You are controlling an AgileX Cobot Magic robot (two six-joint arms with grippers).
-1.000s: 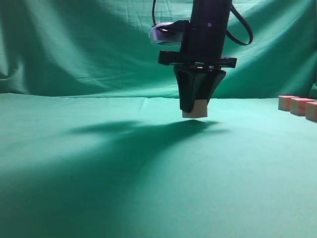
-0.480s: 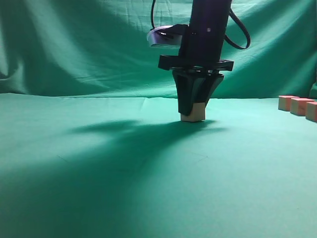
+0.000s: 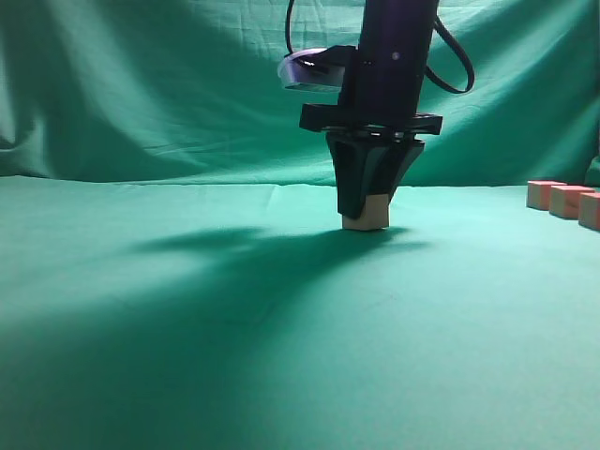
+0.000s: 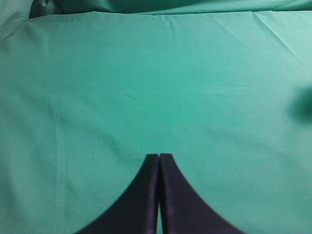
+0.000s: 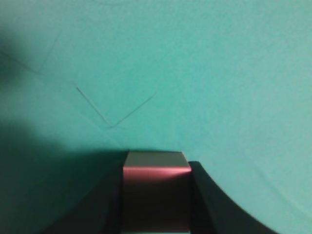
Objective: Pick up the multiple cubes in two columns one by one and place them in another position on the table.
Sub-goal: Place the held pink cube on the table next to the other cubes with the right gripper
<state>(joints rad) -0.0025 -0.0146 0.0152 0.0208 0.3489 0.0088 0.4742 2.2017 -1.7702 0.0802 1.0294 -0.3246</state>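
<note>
We see the right hand closed on one cube, which rests on the green worktop near its middle. Three more cubes sit far right. The left hand is closed, empty.

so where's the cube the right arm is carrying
The cube sits between the right gripper fingers just right of centre in the exterior view, its base at the table, far left of the cubes at the right edge.

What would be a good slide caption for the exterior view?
Black right gripper holding a small tan wooden cube down at the green cloth table; three more cubes wait at the right edge.
</note>
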